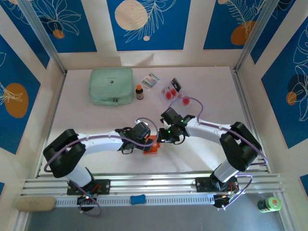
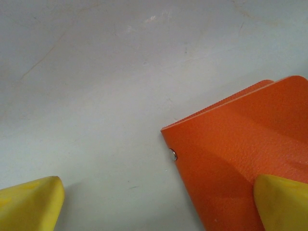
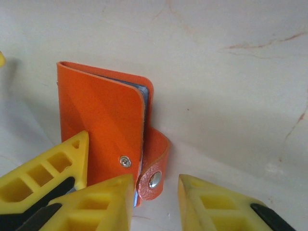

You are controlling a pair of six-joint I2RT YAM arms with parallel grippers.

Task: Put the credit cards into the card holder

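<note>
The orange card holder (image 3: 101, 120) lies shut on the surface (image 1: 86, 120) between the arms, its snap strap (image 3: 155, 175) undone. The right fingers (image 3: 106, 202) stand apart astride that strap — probably to pull the cover open — while the left fingers (image 2: 281, 202), spread wide, reach over the cover, seemingly to steady it. The credit cards (image 1: 174, 91) lie well apart, toward the far side.

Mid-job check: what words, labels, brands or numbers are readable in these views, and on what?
Nothing can be read as text.
The mint-green pouch: small dark mark, too small to read.
The small brown bottle: label too small.
The patterned packet: print blurred.
The green container: label too small.
The credit cards: too small.
The card holder: plain orange, no lettering visible.
</note>
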